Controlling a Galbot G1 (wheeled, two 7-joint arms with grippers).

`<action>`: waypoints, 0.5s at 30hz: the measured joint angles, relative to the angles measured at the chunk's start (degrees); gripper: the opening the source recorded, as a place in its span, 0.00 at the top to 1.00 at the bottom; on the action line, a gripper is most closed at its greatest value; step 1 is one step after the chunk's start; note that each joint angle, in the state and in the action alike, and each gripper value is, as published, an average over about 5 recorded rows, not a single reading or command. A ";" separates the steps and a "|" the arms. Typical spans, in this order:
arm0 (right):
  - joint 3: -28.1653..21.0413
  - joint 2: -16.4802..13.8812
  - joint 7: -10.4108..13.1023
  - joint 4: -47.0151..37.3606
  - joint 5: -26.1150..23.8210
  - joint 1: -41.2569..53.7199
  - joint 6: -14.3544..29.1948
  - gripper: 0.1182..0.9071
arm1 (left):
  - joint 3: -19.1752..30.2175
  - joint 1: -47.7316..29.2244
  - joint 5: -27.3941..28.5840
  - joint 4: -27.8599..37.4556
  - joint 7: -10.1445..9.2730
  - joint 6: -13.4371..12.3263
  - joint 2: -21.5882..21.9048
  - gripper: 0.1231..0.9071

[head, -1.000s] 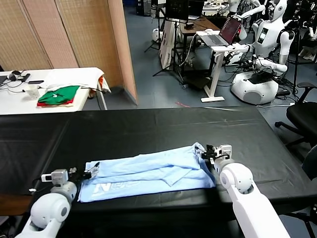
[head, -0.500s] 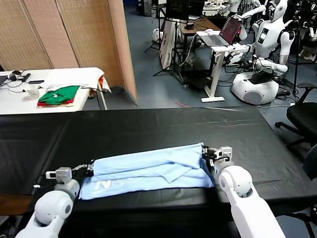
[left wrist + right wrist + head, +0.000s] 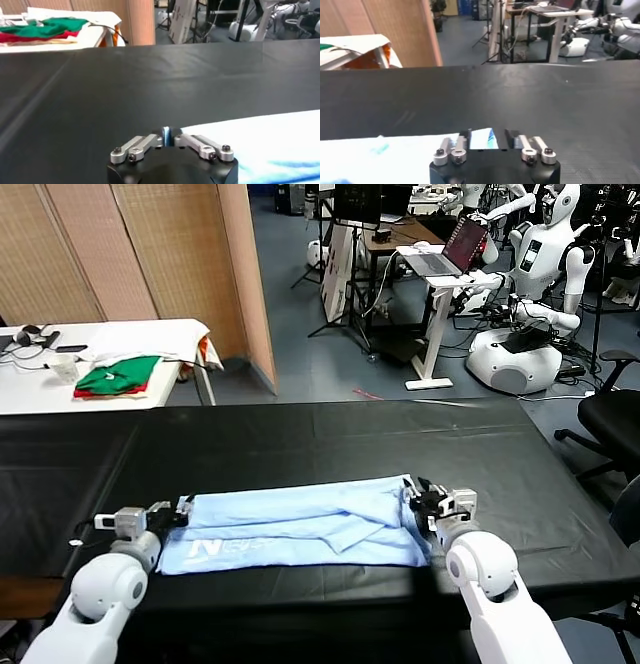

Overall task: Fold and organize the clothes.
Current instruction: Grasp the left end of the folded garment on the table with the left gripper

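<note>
1. We see the jaws of the left gripper (image 3: 181, 511) spread apart at the left end of the T-shirt (image 3: 300, 527); in the left wrist view a thin edge of blue cloth stands between them, but they are not closed on it.
2. The jaws of the right gripper (image 3: 424, 502) are parted too, at the shirt's right end. The right wrist view shows a corner of the cloth lying loose in the gap.
3. White lettering (image 3: 206, 547) shows on the shirt near its left end, by the front edge of the desk (image 3: 300, 434); we cannot read it with certainty.
4. The desk is covered in black sheeting, faintly creased.
5. Behind its far left corner stands a white table (image 3: 110, 349) carrying folded green and red garments (image 3: 118, 377). Wooden-look partition panels (image 3: 150, 254) rise behind that table.
6. Beyond the far right, on a blue-grey floor, we see a laptop (image 3: 455, 250) on a stand and white humanoid robots (image 3: 535, 294).
7. The T-shirt is pale sky-blue and thin. It lies as a long band along the front edge of the desk, between both grippers, with soft overlapping folds toward its right end.
</note>
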 joint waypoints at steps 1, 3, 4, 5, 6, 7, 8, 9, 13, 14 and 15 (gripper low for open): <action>0.22 -0.01 0.00 0.37 0.00 -0.36 0.06 0.00 | -0.53 0.85 0.22 -0.60 0.26 -0.30 -0.83 0.00; 0.56 -0.03 -0.01 1.00 -0.06 -1.01 0.18 0.00 | -1.48 2.55 0.42 -1.45 0.78 -0.90 -2.55 0.00; 0.72 -0.04 -0.01 1.29 -0.10 -1.31 0.23 0.00 | -1.87 3.35 0.39 -1.71 1.07 -1.21 -3.35 0.00; 0.85 -0.07 -0.01 1.56 -0.14 -1.58 0.26 0.00 | -2.23 4.08 0.32 -1.88 1.34 -1.51 -4.06 0.00; 0.94 -0.10 0.00 1.80 -0.17 -1.80 0.29 0.00 | -2.55 4.78 0.23 -1.97 1.60 -1.80 -4.70 0.00; 1.01 -0.13 0.00 2.02 -0.19 -2.00 0.30 0.00 | -2.80 5.38 0.17 -2.03 1.84 -2.03 -5.25 0.00; 1.04 -0.14 0.01 2.20 -0.22 -2.15 0.29 0.00 | -2.99 5.90 0.13 -2.07 2.07 -2.27 -5.75 0.00; 1.02 -0.15 0.02 2.36 -0.24 -2.28 0.29 0.00 | -3.12 6.32 0.14 -2.08 2.27 -2.47 -6.21 0.00; 0.84 -0.11 0.07 2.79 -0.38 -2.62 0.23 0.00 | -3.04 6.96 0.90 -1.81 2.89 -3.06 -7.84 0.00; 0.80 -0.09 0.08 2.86 -0.42 -2.67 0.22 0.00 | -2.90 6.91 1.16 -1.67 2.99 -3.17 -8.18 0.00; 0.78 -0.08 0.09 2.91 -0.45 -2.72 0.20 0.00 | -2.74 6.83 1.40 -1.52 3.08 -3.27 -8.48 0.00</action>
